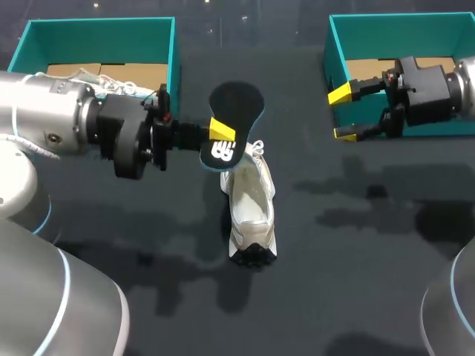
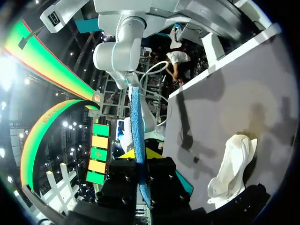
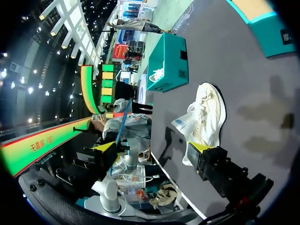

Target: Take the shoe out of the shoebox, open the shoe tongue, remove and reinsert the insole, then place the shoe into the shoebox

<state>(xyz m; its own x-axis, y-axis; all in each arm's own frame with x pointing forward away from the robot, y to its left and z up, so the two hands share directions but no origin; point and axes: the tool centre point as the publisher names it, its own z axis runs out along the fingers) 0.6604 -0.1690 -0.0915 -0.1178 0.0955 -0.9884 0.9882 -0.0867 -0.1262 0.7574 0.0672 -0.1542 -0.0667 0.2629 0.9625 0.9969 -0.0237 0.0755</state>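
The dark worktop (image 1: 356, 245) is carrying two teal boxes, the left box (image 1: 100, 33) and the right box (image 1: 401, 33), at its far side. The white shoe (image 1: 252, 211) is lying on the worktop between them, outside both. The left fingers (image 1: 221, 130) are clamping the black insole (image 1: 236, 104) by the shoe's far end. The right fingers (image 1: 340, 94) are gaping wide, gripping nothing, at the right box's wall.

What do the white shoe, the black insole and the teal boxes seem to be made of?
The shoe looks like soft matte fabric, creased and laced. The insole seems thin foam with a black cloth top; its edge shows blue. The boxes appear cardboard: teal walls, plain brown floor.
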